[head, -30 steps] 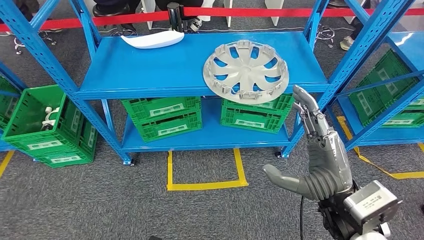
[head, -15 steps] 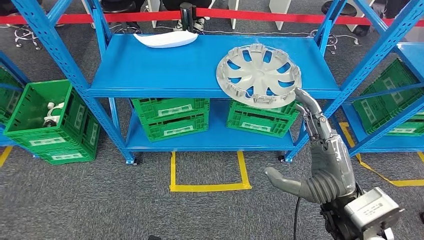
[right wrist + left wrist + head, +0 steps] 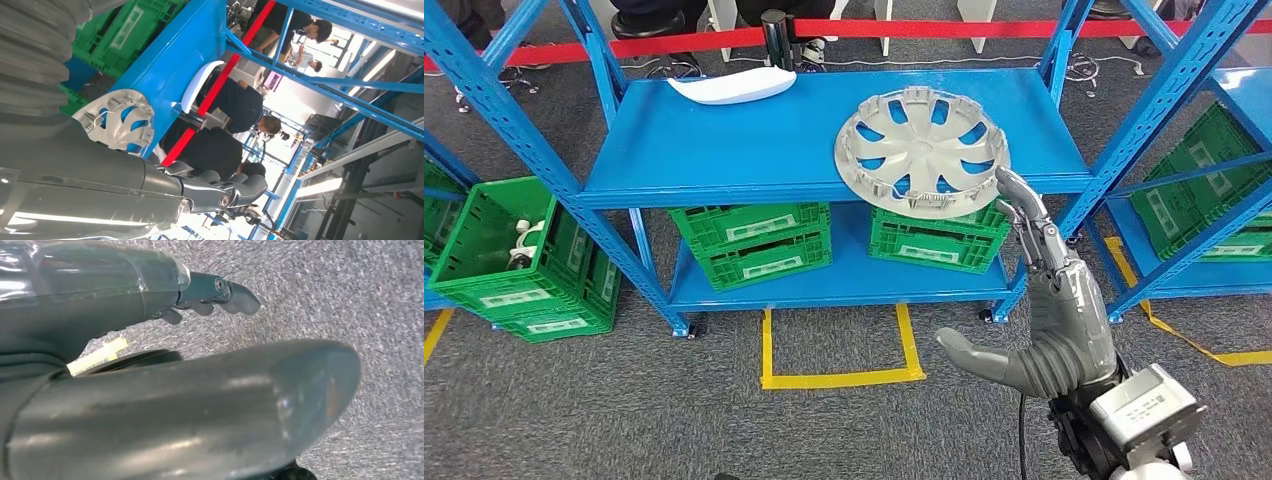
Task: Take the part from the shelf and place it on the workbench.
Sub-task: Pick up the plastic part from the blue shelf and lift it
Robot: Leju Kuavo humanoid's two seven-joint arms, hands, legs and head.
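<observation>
**Right hand raised beside the hubcap at the shelf's front edge**

The hubcap [image 3: 923, 148], a round silver plastic disc with curved spokes and clip tabs round its rim, lies on the upper deck of the blue metal shelf [image 3: 724, 140], at its near right. Its near rim juts slightly past the deck's front edge. In the right wrist view its ribbed underside and wire clips show.

The right hand [image 3: 1049, 300], grey metal with a ribbed rubbery cover at the wrist, rises from the lower right with its fingers [image 3: 1021, 206] stretched straight up and close together, holding nothing. The fingertips reach the hubcap's near right rim; whether they touch it cannot be told. The thick thumb juts out to the left, well below the deck.

The left hand [image 3: 150, 365] hangs over speckled grey carpet; its dark fingers [image 3: 235, 292] look loosely extended with nothing in them.

A smooth white curved shell [image 3: 732, 86] lies at the far left of the same deck. Green ribbed plastic crates [image 3: 754, 240] sit on the lower deck, another [image 3: 509, 260] stands further left. Yellow tape [image 3: 839, 372] marks a square on the floor. Red tape [image 3: 874, 28] runs behind the shelf, with people beyond it.
</observation>
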